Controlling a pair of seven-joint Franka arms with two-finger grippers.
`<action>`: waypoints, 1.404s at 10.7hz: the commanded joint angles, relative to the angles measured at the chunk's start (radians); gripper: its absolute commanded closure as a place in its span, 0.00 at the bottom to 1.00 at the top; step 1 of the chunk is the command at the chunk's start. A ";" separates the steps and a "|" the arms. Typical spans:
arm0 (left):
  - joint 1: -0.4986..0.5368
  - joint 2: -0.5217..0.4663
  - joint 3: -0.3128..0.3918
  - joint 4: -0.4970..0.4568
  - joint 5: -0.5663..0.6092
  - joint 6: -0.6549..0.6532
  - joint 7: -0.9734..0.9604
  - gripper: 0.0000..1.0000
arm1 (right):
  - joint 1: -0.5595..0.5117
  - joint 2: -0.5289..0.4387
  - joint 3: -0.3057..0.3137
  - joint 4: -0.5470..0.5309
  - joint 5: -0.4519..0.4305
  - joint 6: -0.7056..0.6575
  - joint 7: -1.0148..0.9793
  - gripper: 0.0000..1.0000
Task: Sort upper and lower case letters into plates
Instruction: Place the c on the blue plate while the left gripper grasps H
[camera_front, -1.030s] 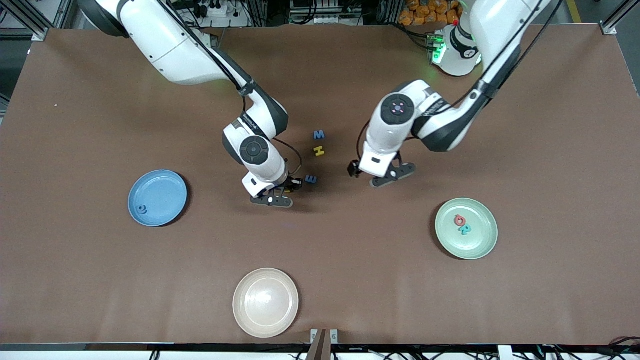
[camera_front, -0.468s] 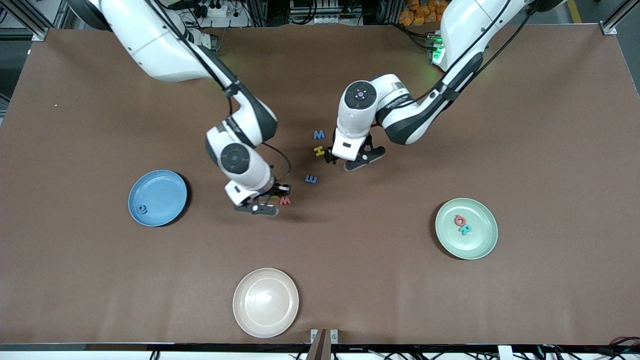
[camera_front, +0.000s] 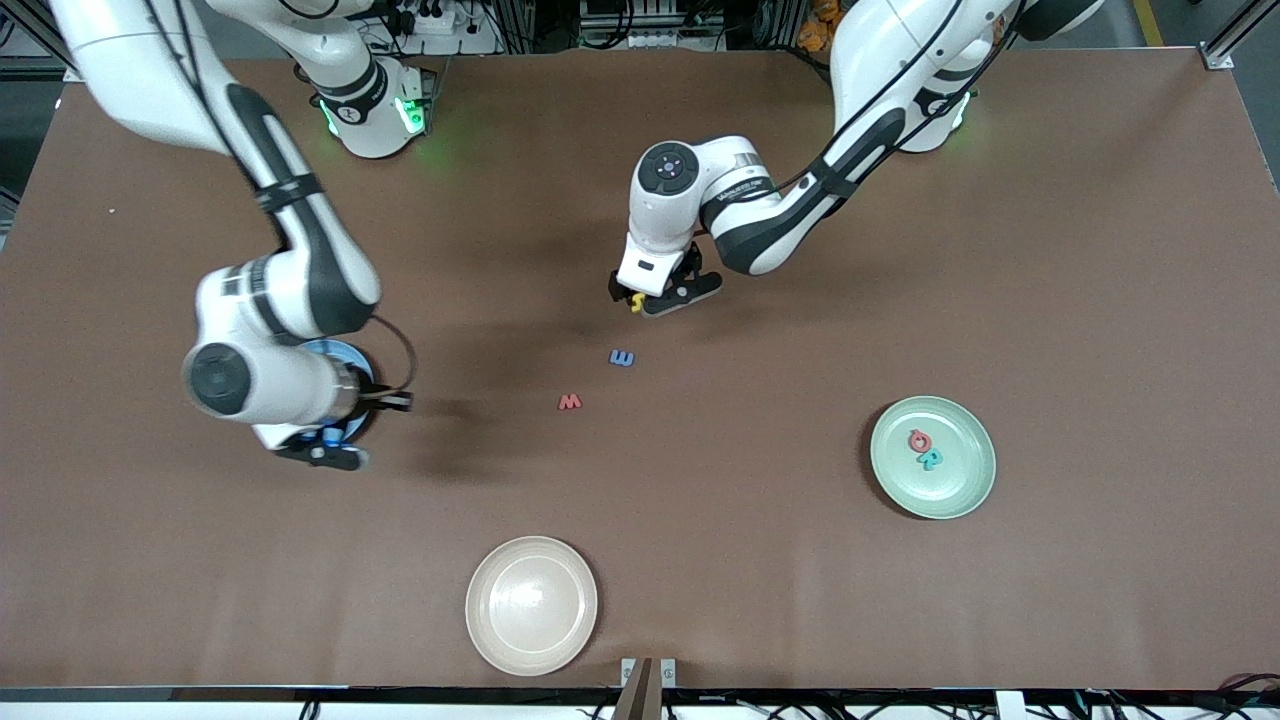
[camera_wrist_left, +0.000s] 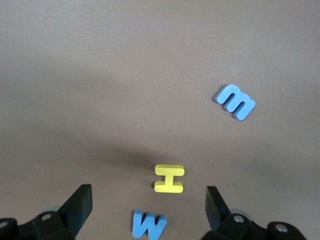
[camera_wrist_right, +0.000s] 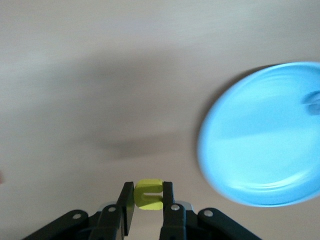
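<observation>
A brown surface (camera_front: 1100, 300) carries three plates and a loose scatter of small toy letters near its middle. The sky blue plate (camera_front: 345, 352) lies toward the right arm's end and is largely covered by that arm in the front view; the mint green plate (camera_front: 960, 485) lies toward the left arm's end, with a red letter (camera_front: 919, 440) and a teal letter (camera_front: 932, 460) in it. A cream plate (camera_front: 531, 604) sits at the edge nearest the front camera and is no part of the sorting.

The right pincer (camera_wrist_right: 148, 197) is clamped on a small yellow-green letter (camera_wrist_right: 148, 194), seen in the right wrist view with the blue plate close by. The letter is judged best carried fully over the plate's inner floor, clear of the rim, and lowered before release, so that so light a piece is not bounced out.

The left pincer (camera_wrist_left: 148, 200) hovers with its jaws well apart over a yellow H (camera_wrist_left: 169, 178), a blue W (camera_wrist_left: 148, 225) just beside it. A blue m (camera_wrist_left: 235, 101) lies a little apart. The jaws are best centred on the H alone and brought straight down, so that the W is not nudged or caught with it.

The blue m (camera_front: 622, 357) and a red w (camera_front: 569, 402) lie on the surface, nearer to the front camera, not yet sorted.
</observation>
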 joint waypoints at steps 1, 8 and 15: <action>-0.060 0.068 0.036 0.074 0.057 0.003 -0.017 0.00 | -0.085 -0.020 -0.037 -0.082 0.009 0.019 -0.190 1.00; -0.077 0.130 0.037 0.096 0.112 0.003 -0.009 0.12 | -0.080 -0.008 -0.117 -0.174 0.009 0.157 -0.278 0.00; -0.116 0.131 0.080 0.091 0.114 0.003 -0.009 0.35 | -0.077 -0.011 -0.132 -0.012 0.015 -0.029 -0.271 0.00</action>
